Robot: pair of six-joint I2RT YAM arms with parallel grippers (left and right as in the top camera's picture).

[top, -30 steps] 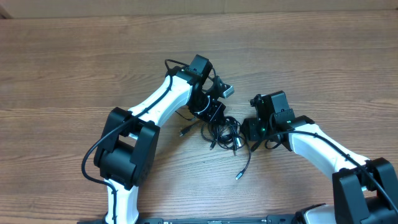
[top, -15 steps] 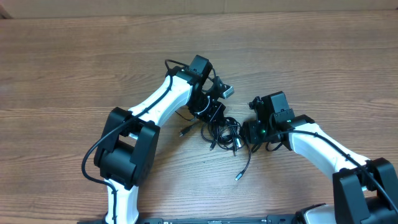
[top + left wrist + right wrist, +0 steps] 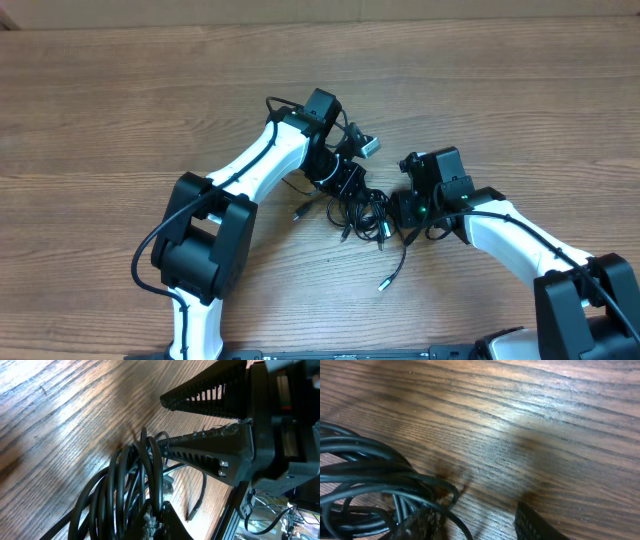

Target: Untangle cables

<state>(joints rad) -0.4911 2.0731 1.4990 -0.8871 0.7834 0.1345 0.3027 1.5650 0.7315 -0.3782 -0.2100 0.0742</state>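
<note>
On the wooden table (image 3: 120, 100), the left gripper (image 3: 348, 188) is clenched on the cables (image 3: 362, 212), a knotted bundle at mid-table. The right gripper (image 3: 393, 214) stands released beside the bundle. One plug end (image 3: 382, 285) trails free; untangling appears barely begun.

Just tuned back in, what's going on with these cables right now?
The left gripper is shut on the top of the tangled cables in the middle of the table. The right gripper is open at the tangle's right side, with loops lying against one finger and nothing clamped yet. The bundle is one knot, and one plug end trails loose toward the front edge.
</note>
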